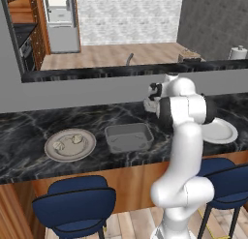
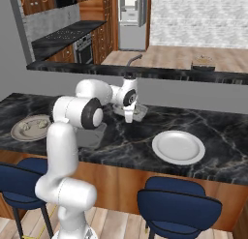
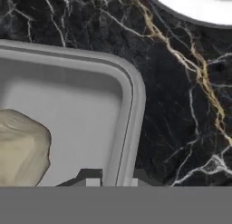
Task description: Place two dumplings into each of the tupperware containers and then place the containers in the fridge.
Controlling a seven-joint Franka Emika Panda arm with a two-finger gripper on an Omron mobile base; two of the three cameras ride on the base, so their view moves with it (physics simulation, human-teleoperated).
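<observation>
- Fridge (image 1: 60,20): far beyond the gripper (image 3: 114,180), across the room, door open.
- Counter (image 1: 29,124): under the gripper.
- Dark tray (image 1: 127,138): left of the gripper and nearer the base, apart from it.
- White plate (image 2: 178,147): right of the gripper, nearby.
- Beige plate (image 1: 70,145): well to the left, past the dark tray, with two dumplings (image 1: 76,139) on it.
- Light tray (image 3: 81,109): at the gripper, its side wall between the fingertips (image 3: 93,181).
- Gripper: closed tight, clamped on the light tray's wall.
- One dumpling (image 3: 22,146): inside the light tray, beside the gripper.
</observation>
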